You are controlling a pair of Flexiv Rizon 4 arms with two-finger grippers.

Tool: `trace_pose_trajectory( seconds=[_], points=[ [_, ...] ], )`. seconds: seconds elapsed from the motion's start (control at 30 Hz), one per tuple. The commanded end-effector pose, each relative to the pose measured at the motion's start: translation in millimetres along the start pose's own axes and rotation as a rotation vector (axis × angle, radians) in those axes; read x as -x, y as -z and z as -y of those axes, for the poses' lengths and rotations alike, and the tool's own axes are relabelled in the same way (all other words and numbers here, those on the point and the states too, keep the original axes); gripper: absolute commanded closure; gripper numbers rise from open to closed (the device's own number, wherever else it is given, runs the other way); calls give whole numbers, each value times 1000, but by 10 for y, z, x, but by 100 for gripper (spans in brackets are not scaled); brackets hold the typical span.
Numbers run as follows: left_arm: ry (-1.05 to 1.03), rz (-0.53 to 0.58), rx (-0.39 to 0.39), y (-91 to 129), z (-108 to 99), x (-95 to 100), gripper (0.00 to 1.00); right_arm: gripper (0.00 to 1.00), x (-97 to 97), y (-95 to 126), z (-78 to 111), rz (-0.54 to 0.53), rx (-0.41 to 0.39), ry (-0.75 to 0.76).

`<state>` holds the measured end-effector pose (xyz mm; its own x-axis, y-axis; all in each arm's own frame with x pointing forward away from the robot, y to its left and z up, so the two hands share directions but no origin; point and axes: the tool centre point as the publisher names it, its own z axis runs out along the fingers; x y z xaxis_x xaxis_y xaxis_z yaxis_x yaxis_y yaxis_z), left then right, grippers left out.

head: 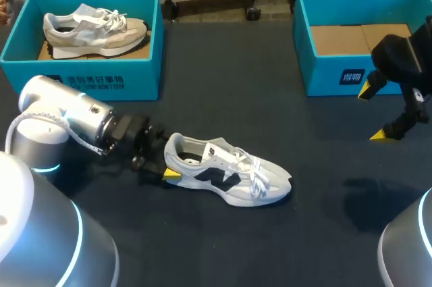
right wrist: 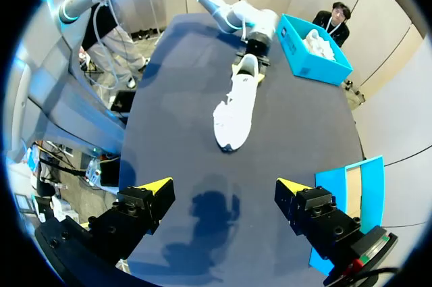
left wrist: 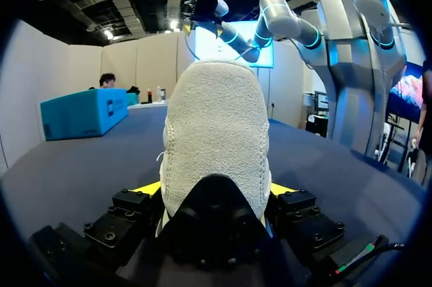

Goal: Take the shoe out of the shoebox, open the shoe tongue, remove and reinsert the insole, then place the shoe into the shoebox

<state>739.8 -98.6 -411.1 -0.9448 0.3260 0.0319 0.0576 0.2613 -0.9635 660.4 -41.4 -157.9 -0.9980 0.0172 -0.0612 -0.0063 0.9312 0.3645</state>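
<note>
Table (head: 223,91), dark cloth top. Left box (head: 88,74), blue, open, at the far left corner: holds a second shoe (head: 94,27), beige and grey with white laces, lying on its sole with the toe toward the middle of the table. Right box (head: 331,74), blue, open, at the far right: only its brown cardboard floor shows inside. Shoe (head: 226,172), white with a dark side mark and loose white laces: upright on the table near the front middle, outside both boxes, heel toward the left arm. Left gripper (head: 169,162): low at the heel, jaws closed on it from both sides, a yellow tip showing at each flank in the left wrist view. Right gripper (head: 373,113): above the table just before the right box, jaws spread wide, holding nothing, well apart from the shoe.
</note>
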Motion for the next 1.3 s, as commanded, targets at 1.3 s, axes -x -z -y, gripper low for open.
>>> trace_pose_trajectory(
  seconds=[1.3],
  points=[
    [92,305,-28,10,-77,-182,100,0,25,-8,-12,-5,-3,0]
  ],
)
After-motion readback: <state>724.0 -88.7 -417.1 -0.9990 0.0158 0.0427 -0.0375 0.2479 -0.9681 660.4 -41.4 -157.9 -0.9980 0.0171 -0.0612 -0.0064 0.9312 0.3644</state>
